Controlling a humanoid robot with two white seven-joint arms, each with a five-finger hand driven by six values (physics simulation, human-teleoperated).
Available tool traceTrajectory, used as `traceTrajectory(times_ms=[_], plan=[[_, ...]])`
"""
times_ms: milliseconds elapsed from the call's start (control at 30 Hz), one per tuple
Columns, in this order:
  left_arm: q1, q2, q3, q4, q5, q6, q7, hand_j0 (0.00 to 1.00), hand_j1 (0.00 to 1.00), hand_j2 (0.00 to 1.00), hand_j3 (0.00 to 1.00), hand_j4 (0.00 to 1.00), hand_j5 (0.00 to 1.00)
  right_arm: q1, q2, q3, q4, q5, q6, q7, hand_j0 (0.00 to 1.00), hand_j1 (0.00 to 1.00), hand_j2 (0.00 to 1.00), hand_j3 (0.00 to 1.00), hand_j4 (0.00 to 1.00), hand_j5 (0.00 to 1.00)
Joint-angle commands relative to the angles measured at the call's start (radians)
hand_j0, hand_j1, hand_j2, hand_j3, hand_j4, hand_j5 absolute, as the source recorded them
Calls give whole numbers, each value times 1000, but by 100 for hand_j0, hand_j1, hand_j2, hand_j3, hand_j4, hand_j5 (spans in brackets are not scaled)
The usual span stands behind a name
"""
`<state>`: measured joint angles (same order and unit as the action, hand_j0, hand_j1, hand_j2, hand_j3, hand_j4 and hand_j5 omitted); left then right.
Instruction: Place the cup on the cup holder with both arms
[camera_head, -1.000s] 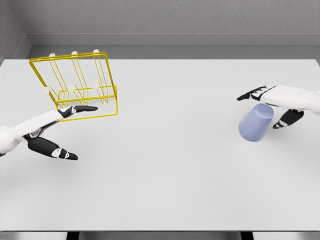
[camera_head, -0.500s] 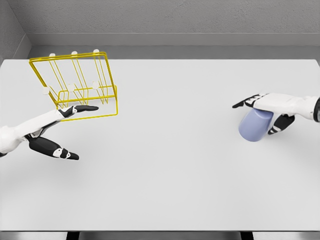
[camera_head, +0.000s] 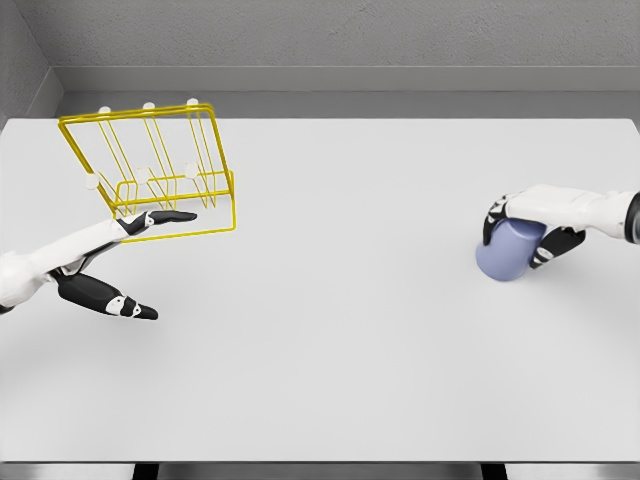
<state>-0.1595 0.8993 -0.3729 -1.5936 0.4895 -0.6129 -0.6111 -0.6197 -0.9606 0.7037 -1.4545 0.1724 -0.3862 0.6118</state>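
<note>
Fingers of our right hand (camera_head: 530, 222) curl over the pale blue cup (camera_head: 505, 252), gripping it at the right side of the white worktop (camera_head: 350, 320). Our left hand (camera_head: 112, 262) reaches flat, fingers spread and holding nothing, just before the yellow wire cup holder (camera_head: 150, 165) at far left.

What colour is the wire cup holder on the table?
Yellow: the wire cup holder shows clearly in the head view.

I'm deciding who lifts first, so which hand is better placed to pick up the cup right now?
The right hand. Its fingers curl over the blue cup at the table's right side. The left hand is open, far across the table by the yellow cup holder, so it likely suits steadying that.
</note>
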Motion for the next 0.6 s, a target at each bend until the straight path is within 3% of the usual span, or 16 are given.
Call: traceTrajectory(times_ms=[0, 267, 400, 567], plan=[[0, 1, 0, 0, 9, 2, 0, 100, 100, 100, 100, 100, 100, 0, 0, 3, -3, -1, -2, -1, 39, 39, 39, 39, 39, 39], [-5, 1, 0, 1, 8, 2, 0, 100, 100, 100, 100, 100, 100, -21, 5, 0, -40, -2, -2, -1, 36, 36, 36, 36, 36, 36], [-5, 1, 0, 1, 8, 2, 0, 100, 100, 100, 100, 100, 100, -28, 6, -4, -122, -2, 6, -1, 36, 36, 36, 36, 36, 36], [-5, 1, 0, 1, 8, 2, 0, 100, 100, 100, 100, 100, 100, -34, 17, -7, -170, -4, 6, -1, 36, 36, 36, 36, 36, 36]])
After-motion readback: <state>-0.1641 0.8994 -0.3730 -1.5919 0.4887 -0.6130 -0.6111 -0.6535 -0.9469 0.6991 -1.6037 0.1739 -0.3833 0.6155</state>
